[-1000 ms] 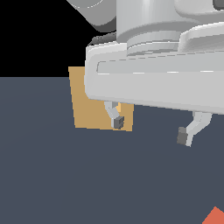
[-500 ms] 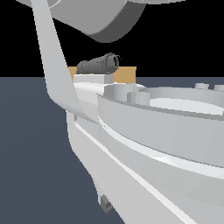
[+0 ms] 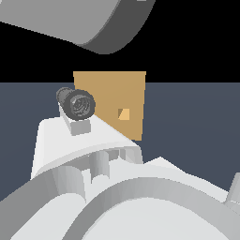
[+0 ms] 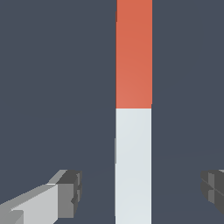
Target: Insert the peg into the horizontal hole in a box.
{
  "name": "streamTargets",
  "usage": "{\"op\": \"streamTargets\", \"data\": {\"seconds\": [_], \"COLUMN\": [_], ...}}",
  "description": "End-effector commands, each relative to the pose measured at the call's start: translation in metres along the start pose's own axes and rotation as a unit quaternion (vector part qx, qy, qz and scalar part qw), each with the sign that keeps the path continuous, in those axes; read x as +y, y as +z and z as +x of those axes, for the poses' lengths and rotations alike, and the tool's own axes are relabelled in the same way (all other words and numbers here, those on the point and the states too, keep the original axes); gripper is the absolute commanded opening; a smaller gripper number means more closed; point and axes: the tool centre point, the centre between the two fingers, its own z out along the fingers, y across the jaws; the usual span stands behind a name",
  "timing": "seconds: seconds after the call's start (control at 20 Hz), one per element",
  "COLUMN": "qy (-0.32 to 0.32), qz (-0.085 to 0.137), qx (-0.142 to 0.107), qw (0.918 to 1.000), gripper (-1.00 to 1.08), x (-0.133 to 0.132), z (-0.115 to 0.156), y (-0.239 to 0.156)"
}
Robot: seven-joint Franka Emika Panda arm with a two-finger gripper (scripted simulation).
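Stood upright, the tan box (image 3: pixel 110 103), centre of the exterior frame behind the arm, the horizontal hole (image 3: pixel 124 114) mid-face. Lay flat on the dark desk (image 4: pixel 52 87), the peg (image 4: pixel 134 113), untouched, between fingers (image 4: pixel 70 192) of the wide-spread gripper (image 4: pixel 142 190).

The arm's smooth white curved shell segments (image 3: pixel 140 206) fill the near part of the exterior view, with pale grey shading along their rounded edges. A large grey cylindrical link (image 3: pixel 89 21) with a darker end face sits above. A dark grey, short cylindrical wrist camera with a ringed lens (image 3: pixel 77 104) is fixed on a small pale grey block. In the wrist view, the gripper (image 4: pixel 142 190) has pale grey fingers with dark grey blocky pads (image 4: pixel 70 192).
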Motion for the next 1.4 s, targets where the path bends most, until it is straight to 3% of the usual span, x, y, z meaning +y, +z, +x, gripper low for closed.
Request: {"op": "streamTargets", "data": {"seconds": [0.0, 0.75, 0.8, 1.35], "qy": [-0.001, 0.003, 0.003, 0.002], "qz": [0.0, 0.0, 0.0, 0.0], "qx": [0.0, 0.001, 0.001, 0.001], "qw": [1.0, 1.0, 1.0, 1.0], "gripper": [1.0, 1.0, -1.0, -1.0], "x": [0.0, 0.0, 0.0, -0.001], "z": [0.001, 0.0, 0.0, 0.0], "y": [0.001, 0.05, 0.05, 0.051]}}
